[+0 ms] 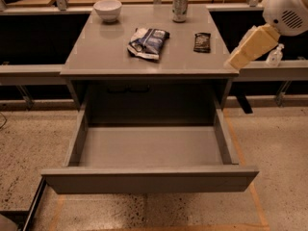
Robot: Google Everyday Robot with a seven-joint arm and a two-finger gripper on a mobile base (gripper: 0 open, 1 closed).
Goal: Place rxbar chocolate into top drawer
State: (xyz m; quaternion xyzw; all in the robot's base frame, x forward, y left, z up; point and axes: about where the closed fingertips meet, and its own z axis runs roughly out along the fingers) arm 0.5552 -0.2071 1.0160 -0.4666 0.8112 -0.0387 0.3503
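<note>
The rxbar chocolate lies flat on the grey table top, toward its right side, in a dark wrapper. The top drawer is pulled fully out below the table, and its grey floor is bare. My gripper is the pale cream end of the arm coming in from the upper right. It hangs at the table's right front corner, to the right of the bar and a little nearer the front, and it does not touch the bar. It holds nothing that I can see.
A blue-and-white chip bag lies mid-table, left of the bar. A white bowl stands at the back left and a soda can at the back right. A small clear bottle stands on the ledge to the right.
</note>
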